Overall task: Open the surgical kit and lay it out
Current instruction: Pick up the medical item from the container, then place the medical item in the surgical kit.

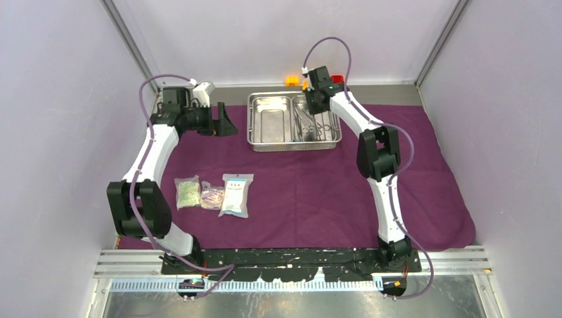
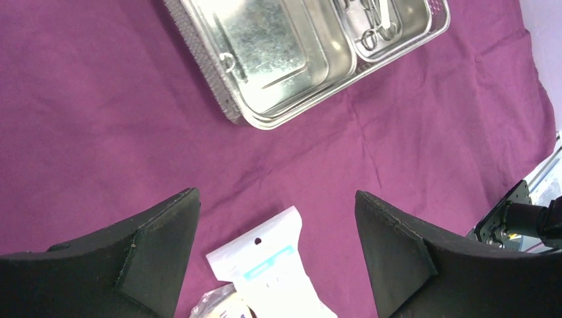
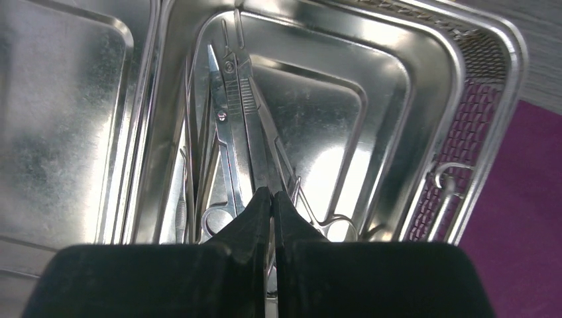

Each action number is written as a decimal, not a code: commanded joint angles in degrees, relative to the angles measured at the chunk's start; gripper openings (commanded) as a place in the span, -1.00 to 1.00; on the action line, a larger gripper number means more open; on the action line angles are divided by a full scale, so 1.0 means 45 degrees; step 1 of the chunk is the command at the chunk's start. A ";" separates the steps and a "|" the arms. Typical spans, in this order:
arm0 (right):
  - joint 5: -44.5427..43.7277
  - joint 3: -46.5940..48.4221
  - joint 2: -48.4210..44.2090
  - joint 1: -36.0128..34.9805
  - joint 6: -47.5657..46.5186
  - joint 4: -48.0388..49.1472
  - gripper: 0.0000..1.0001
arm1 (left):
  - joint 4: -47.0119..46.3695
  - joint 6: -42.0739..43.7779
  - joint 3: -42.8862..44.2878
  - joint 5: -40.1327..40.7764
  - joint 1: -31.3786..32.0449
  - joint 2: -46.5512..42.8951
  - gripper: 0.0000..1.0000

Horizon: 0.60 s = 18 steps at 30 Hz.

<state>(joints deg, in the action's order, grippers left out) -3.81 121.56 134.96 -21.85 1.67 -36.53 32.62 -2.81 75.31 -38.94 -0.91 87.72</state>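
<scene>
**Operator:** Right gripper (image 3: pixel 272 193) status?

**Technician:** Fingers pressed together on a thin steel scalpel handle, inside the right compartment of the tray (image 3: pixel 424 79), at 12 o'clock on the purple cloth (image 1: pixel 318 192). Left gripper (image 2: pixel 277 194) spread wide, empty.

**Operator:** Hazard?

**Technician:** Neighbouring scissors (image 3: pixel 222 132) lie touching the handle; lifting may snag and drag them out. The narrow grip may also slip.

Steel tray (image 3: pixel 391 86): polished, mirror-bright metal with a perforated side wall. Steel instruments (image 3: pixel 242 99): smooth, glossy metal. Cloth (image 2: pixel 99 119): matt purple fabric, softly creased. Packets (image 1: pixel 236 194): glossy clear plastic. Left gripper fingers (image 2: pixel 152 238): matt black, slightly grainy.
</scene>
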 commanded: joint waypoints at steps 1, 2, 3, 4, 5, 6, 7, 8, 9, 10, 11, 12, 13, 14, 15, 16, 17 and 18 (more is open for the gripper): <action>0.0016 0.0796 -0.1503 0.0072 -0.0095 0.0016 -0.89 | -0.0450 0.0059 0.0909 0.0293 0.0798 0.0240 0.76; 0.0069 0.0814 -0.1590 0.0085 -0.0090 0.0004 -0.90 | -0.0436 0.0117 0.1012 0.0414 0.0979 0.0317 0.76; 0.0116 0.0824 -0.1682 0.0098 -0.0092 -0.0032 -0.89 | -0.0441 0.0151 0.1113 0.0472 0.1151 0.0387 0.76; 0.0165 0.0847 -0.1779 0.0105 -0.0078 -0.0044 -0.89 | -0.0451 0.0201 0.1279 0.0516 0.1324 0.0472 0.76; 0.0206 0.0842 -0.1871 0.0101 -0.0076 -0.0062 -0.89 | -0.0452 0.0227 0.1393 0.0536 0.1553 0.0584 0.76; 0.0262 0.0854 -0.1968 0.0100 -0.0029 -0.0083 -0.89 | -0.0452 0.0233 0.1537 0.0568 0.1713 0.0670 0.76; 0.0313 0.0850 -0.2066 0.0095 0.0003 -0.0084 -0.89 | -0.0450 0.0216 0.1687 0.0582 0.1846 0.0766 0.76; 0.0336 0.0857 -0.2164 0.0102 0.0032 -0.0099 -0.89 | -0.0452 0.0178 0.1827 0.0557 0.1992 0.0878 0.76; 0.0395 0.0858 -0.2259 0.0091 0.0077 -0.0118 -0.89 | -0.0435 0.0131 0.1999 0.0529 0.2125 0.0980 0.76; 0.0469 0.0849 -0.2417 0.0101 0.0153 -0.0123 -0.90 | -0.0458 0.0082 0.2150 0.0443 0.2273 0.1076 0.75; 0.0578 0.0857 -0.2544 0.0091 0.0201 -0.0141 -0.90 | -0.0507 0.0019 0.2290 0.0300 0.2411 0.1178 0.75; 0.0660 0.0844 -0.2685 0.0101 0.0261 -0.0143 -0.90 | -0.0593 -0.0091 0.2408 0.0080 0.2516 0.1278 0.75; 0.1178 0.0798 -0.2844 0.0110 0.0272 -0.0133 -0.91 | -0.0717 -0.0242 0.2484 -0.0187 0.2615 0.1384 0.73; 0.1529 0.0726 -0.3028 0.0123 0.0329 -0.0110 -0.92 | -0.0917 -0.0458 0.2550 -0.0499 0.2681 0.1470 0.72; 0.1934 0.0605 -0.3238 0.0169 0.0400 -0.0066 -0.94 | -0.1133 -0.0725 0.2592 -0.0811 0.2740 0.1545 0.70; 0.2409 0.0417 -0.3489 0.0197 0.0509 0.0003 -0.96 | -0.1377 -0.1017 0.2636 -0.1077 0.2782 0.1627 0.69; 0.2918 0.0176 -0.3758 0.0205 0.0642 0.0196 -0.98 | -0.1640 -0.1344 0.2661 -0.1323 0.2812 0.1701 0.68; 0.3269 -0.0084 -0.4038 0.0226 0.0785 0.0353 -0.99 | -0.1995 -0.1660 0.2674 -0.1608 0.2842 0.1766 0.67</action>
<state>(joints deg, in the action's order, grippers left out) 2.39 122.43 125.54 -21.19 2.55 -38.17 30.24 -4.80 84.77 -39.90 11.31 94.70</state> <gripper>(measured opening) 0.058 0.846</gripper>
